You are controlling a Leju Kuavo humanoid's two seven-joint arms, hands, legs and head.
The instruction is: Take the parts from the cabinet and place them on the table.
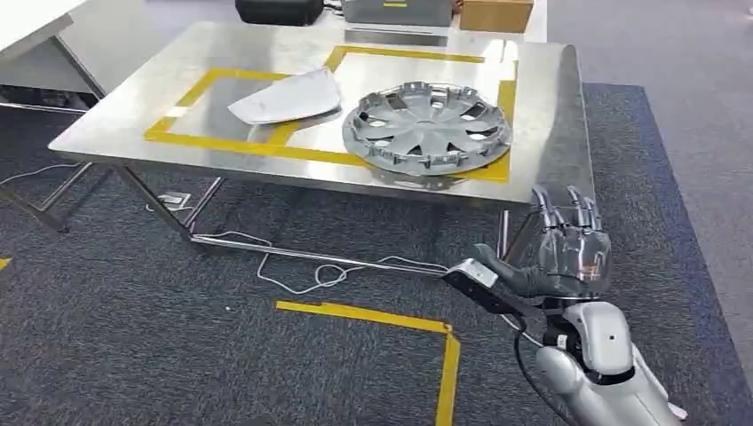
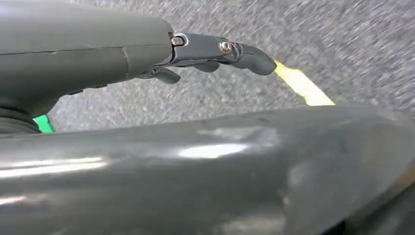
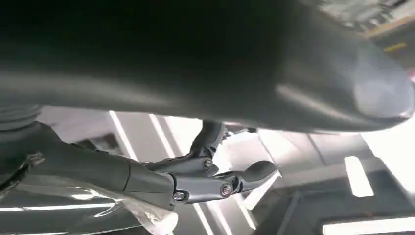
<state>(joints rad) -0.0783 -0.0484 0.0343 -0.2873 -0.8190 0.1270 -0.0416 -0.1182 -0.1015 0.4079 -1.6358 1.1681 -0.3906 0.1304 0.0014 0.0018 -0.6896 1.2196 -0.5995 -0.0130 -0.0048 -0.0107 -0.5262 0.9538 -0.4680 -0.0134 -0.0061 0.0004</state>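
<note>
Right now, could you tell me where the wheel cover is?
In the head view, the wheel cover lies on the steel table, right side, overlapping the yellow tape, beside the white part.

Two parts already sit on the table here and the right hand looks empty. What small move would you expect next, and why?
Probably draw the right hand back and turn toward the cabinet for another part. The hubcap and the white panel both rest on the steel table inside the yellow tape, and the raised hand, fingers spread, holds nothing.

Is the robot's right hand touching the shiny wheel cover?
Apart. Head view: right hand hovers over the carpet, bare table edge between it and the wheel cover.
</note>
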